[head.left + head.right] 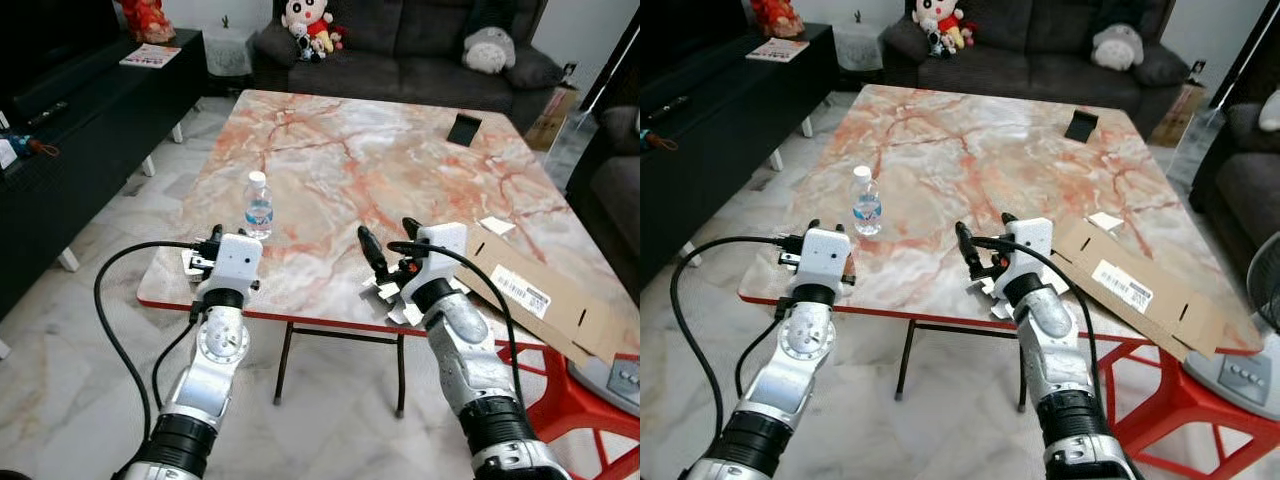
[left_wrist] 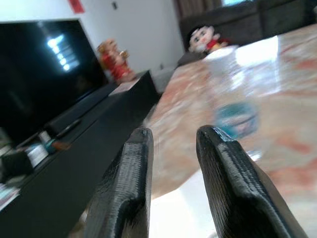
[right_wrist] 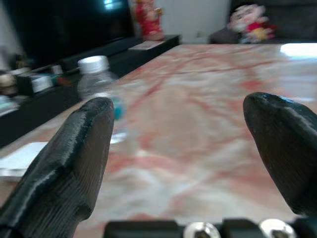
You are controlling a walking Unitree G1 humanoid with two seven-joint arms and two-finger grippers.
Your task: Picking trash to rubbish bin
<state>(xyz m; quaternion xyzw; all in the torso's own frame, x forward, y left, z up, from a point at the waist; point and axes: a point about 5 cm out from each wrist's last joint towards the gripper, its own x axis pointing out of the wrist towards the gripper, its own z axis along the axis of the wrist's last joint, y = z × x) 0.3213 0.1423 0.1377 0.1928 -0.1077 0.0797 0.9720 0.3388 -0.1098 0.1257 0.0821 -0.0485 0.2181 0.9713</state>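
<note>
A clear plastic water bottle [image 1: 258,205] with a white cap stands upright near the front left of the marble table [image 1: 330,170]. My left gripper [image 1: 214,238] hovers at the table's front left edge, just short of the bottle [image 2: 235,104], its fingers [image 2: 131,168] a narrow gap apart and empty. My right gripper [image 1: 390,242] is open wide over the front edge, above crumpled white paper scraps [image 1: 386,294]. Another white scrap [image 1: 191,263] lies under the left gripper. The bottle [image 3: 99,84] appears off to one side in the right wrist view.
A flattened cardboard box [image 1: 530,290] hangs over the table's right front corner, with a white slip [image 1: 497,225] beside it. A black object [image 1: 464,128] sits far right. A dark sofa [image 1: 420,50] is behind, a black TV cabinet [image 1: 90,130] left, a red stool [image 1: 560,410] right.
</note>
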